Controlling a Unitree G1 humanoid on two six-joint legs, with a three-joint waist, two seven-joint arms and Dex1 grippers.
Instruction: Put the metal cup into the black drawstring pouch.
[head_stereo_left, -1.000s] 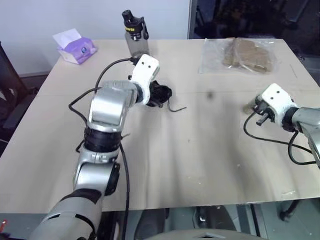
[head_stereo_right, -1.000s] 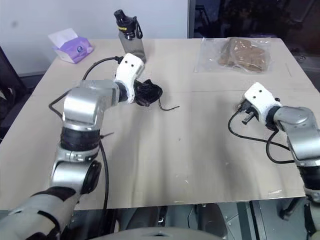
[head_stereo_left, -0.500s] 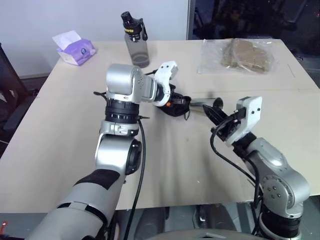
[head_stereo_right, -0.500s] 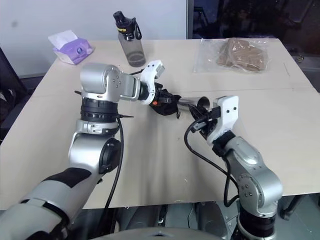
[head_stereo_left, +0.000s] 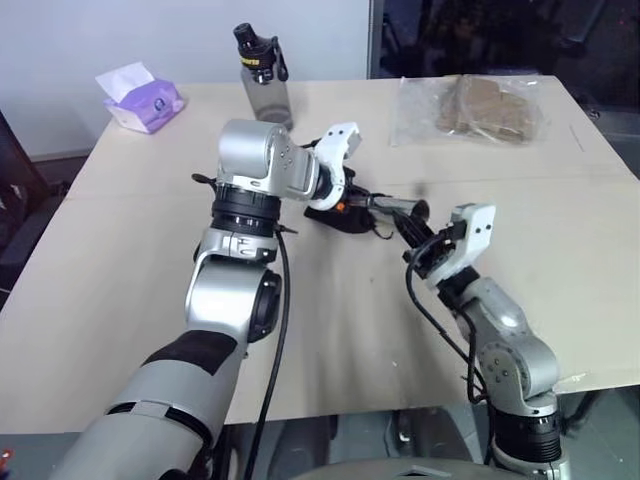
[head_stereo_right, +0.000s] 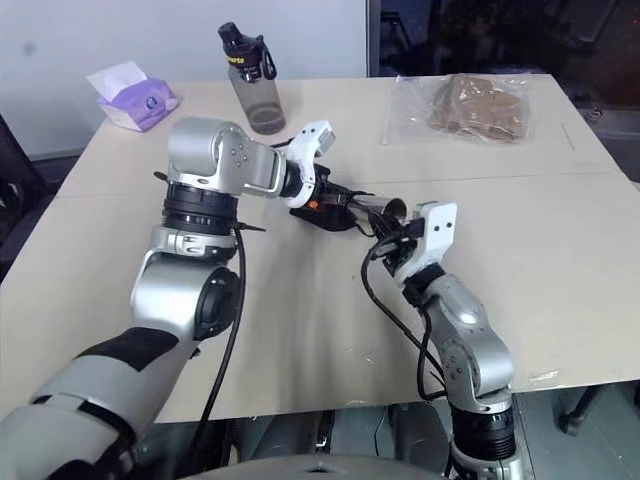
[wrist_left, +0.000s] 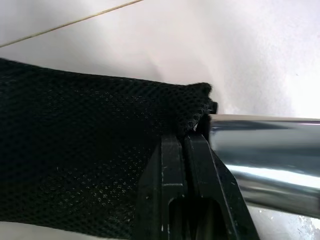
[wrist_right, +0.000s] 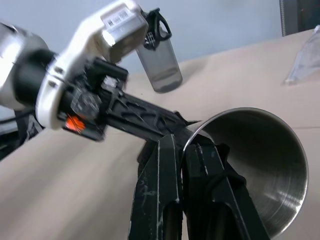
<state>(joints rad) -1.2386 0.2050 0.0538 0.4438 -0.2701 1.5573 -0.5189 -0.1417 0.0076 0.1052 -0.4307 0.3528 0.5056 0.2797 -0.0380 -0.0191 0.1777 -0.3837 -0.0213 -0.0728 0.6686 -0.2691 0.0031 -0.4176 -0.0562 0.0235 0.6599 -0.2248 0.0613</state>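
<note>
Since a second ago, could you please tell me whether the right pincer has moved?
Yes. The right pincer, shut on the metal cup, has swung leftward across the table toward the black drawstring pouch.

The metal cup (wrist_right: 260, 165) is polished steel, mirror-bright outside and finely brushed inside. The black drawstring pouch (wrist_left: 85, 150) is matt woven mesh cloth, its surface rough and dotted. The table (head_stereo_left: 330, 330) looks like pale, smooth, matt wood. The bottle (head_stereo_left: 265, 85) is grey translucent plastic; the bag (head_stereo_left: 475, 105) is clear, crinkled, glossy plastic.
</note>
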